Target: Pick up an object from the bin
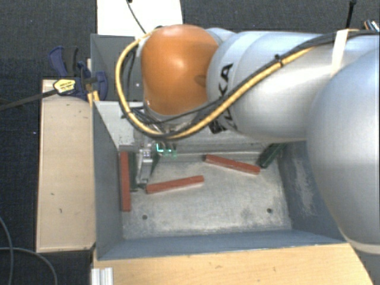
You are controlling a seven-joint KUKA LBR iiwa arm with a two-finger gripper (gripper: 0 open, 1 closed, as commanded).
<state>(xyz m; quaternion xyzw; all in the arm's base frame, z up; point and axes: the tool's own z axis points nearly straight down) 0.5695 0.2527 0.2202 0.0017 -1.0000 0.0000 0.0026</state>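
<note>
Pincer (142, 181) low at left of bin (225, 209), beside the left end of a red-brown stick (175, 185) lying flat; opening impossible to tell, nothing visibly held. Likely light, stiff, thin: best pinched across its narrow width near mid-length. Farther back, second stick (231, 164) and dark green piece (270, 155).

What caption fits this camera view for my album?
Robot gripper down in grey bin, beside the left red stick and middle red stick.

A dull grey metal bin (208, 242), its floor speckled paler, contains three flat reddish-brown sticks (174, 185) and one small dark green object (271, 155). A glossy orange rounded cover (175, 70) meets the silver-white robot arm (285, 88), which is looped by a yellow cable (124, 94).
</note>
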